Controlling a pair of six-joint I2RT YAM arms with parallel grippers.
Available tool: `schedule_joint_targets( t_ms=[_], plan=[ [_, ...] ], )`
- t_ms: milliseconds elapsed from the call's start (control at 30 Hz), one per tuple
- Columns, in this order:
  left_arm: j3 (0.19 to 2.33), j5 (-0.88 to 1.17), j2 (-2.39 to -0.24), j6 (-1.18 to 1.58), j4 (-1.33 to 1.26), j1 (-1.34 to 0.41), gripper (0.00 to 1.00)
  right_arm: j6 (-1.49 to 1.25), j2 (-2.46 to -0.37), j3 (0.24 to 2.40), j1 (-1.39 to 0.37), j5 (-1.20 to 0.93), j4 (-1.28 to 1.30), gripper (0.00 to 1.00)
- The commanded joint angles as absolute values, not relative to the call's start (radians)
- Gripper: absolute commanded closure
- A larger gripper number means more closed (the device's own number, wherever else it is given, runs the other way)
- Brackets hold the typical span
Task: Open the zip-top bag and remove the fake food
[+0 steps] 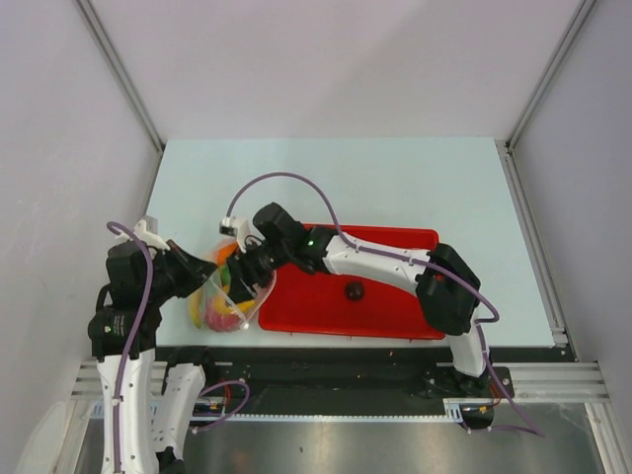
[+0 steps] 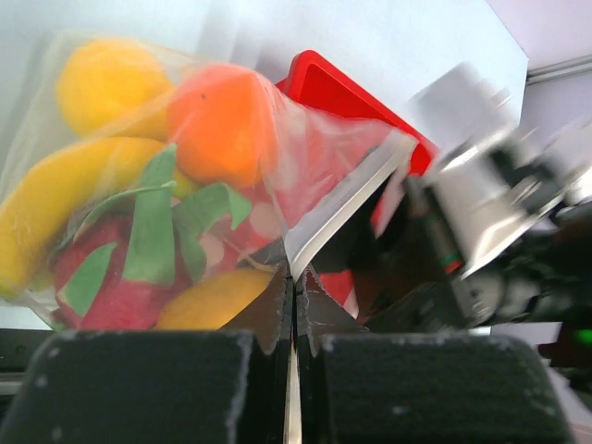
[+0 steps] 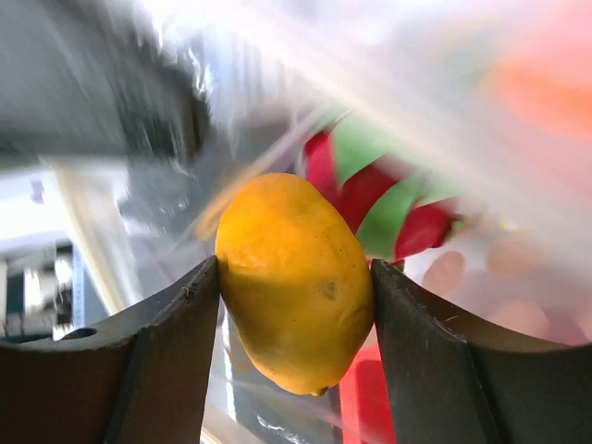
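pale table [image 1: 395, 188] – left of the tray [image 1: 395, 308], left gripper [image 2: 292, 289] pinches the bag [image 2: 319, 162], right gripper [image 3: 294, 270] clamps the mango [image 3: 287, 296] – it may slip if plastic snags.

Left wrist view: the right arm [image 2: 481, 185] blurs at right, the banana [image 2: 55, 213] is cropped at left; right wrist view: the zip-top bag [image 3: 416, 74] smears across the top.

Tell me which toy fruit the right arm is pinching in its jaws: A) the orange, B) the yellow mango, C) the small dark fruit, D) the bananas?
B: the right wrist view shows the yellow mango held between the two jaws, while the orange sits inside the bag and the small dark fruit lies loose on the red tray.
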State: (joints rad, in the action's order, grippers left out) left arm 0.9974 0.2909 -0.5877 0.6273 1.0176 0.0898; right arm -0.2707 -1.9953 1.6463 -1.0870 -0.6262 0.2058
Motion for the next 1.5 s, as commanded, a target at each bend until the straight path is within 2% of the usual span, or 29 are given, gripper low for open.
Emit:
schedule_joint_targets(
  t_ms=[0, 300, 400, 500, 633, 733, 967, 1133, 1300, 1400, 1467],
  plan=[
    [0.977, 0.272, -0.572, 0.611, 0.982, 0.092, 1.00, -0.351, -1.930, 1.778, -1.057, -0.509, 0.296, 0.87],
    [0.969, 0.252, -0.571, 0.594, 0.977, 0.092, 1.00, -0.446, -1.832, 1.830, -0.989, -0.407, 0.462, 0.90],
    [0.962, 0.256, -0.568, 0.594, 0.974, 0.092, 1.00, -0.478, -1.810, 1.816, -0.968, -0.435, 0.477, 0.92],
    [0.954, 0.258, -0.561, 0.592, 0.973, 0.092, 1.00, -0.564, -1.796, 1.790, -0.948, -0.514, 0.448, 0.92],
    [0.963, 0.255, -0.561, 0.592, 0.974, 0.092, 1.00, -0.710, -1.769, 1.724, -0.934, -0.676, 0.252, 0.92],
    [0.983, 0.249, -0.563, 0.588, 0.973, 0.094, 1.00, -0.765, -1.772, 1.703, -0.937, -0.695, 0.160, 0.92],
    [1.115, 0.149, -0.598, 0.526, 1.043, 0.094, 1.00, -0.759, -1.897, 1.844, -0.986, -0.712, 0.160, 0.88],
    [1.176, 0.101, -0.610, 0.485, 1.086, 0.092, 1.00, -0.822, -1.898, 1.879, -1.012, -0.723, 0.058, 0.87],
    [1.207, 0.084, -0.629, 0.433, 1.118, 0.092, 1.00, -0.663, -1.807, 1.891, -0.985, -0.565, 0.288, 0.87],
    [1.195, 0.121, -0.643, 0.404, 1.120, 0.092, 1.00, -0.580, -1.719, 1.804, -0.921, -0.448, 0.449, 0.87],
    [1.184, 0.136, -0.646, 0.384, 1.118, 0.094, 1.00, -0.533, -1.659, 1.653, -0.884, -0.410, 0.489, 0.87]
  ],
)
